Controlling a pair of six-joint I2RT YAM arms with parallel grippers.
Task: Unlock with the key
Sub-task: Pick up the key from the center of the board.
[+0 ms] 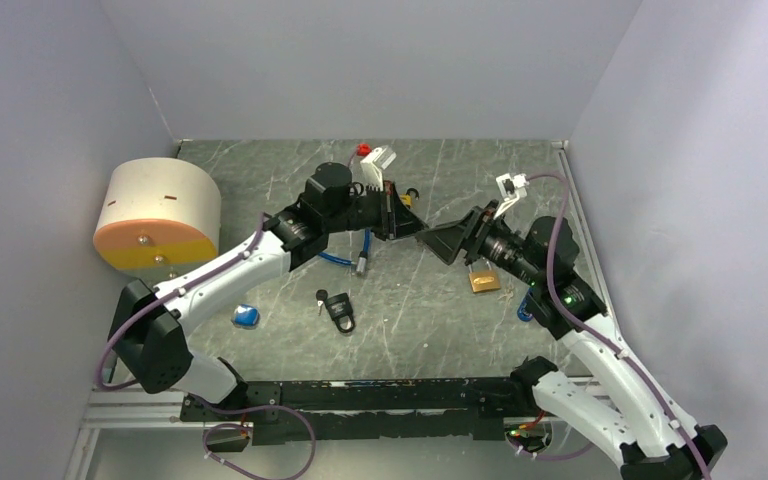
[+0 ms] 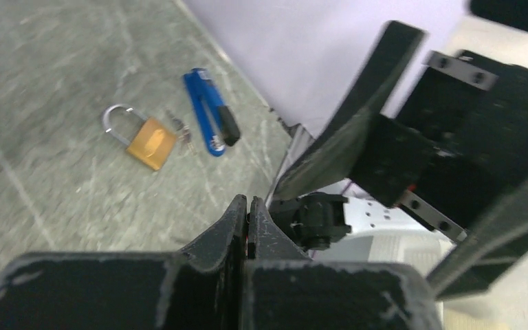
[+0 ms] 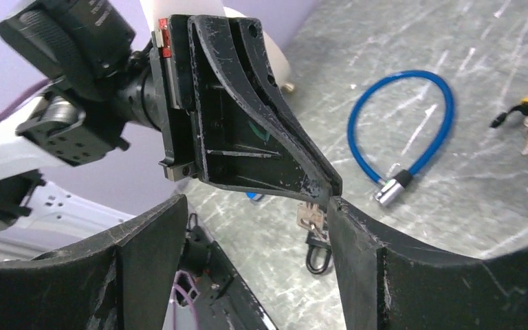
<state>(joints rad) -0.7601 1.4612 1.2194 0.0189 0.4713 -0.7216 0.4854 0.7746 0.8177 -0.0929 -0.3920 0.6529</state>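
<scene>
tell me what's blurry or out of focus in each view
Top external: evenly lit, sharp, soft shadows only. Left wrist: the shut left hand up close is soft, the brass padlock slightly blurred. Right wrist: the open right hand is soft at the frame bottom; the key and blue cable lock read clearly.

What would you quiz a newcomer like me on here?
1. True or false: the right gripper stands open.
2. Which lies nearest the right arm? A brass padlock, B black padlock, C cable lock.
3. Fill in: the left gripper pinches a small ___.
Key: 1 true; 2 A; 3 key.
</scene>
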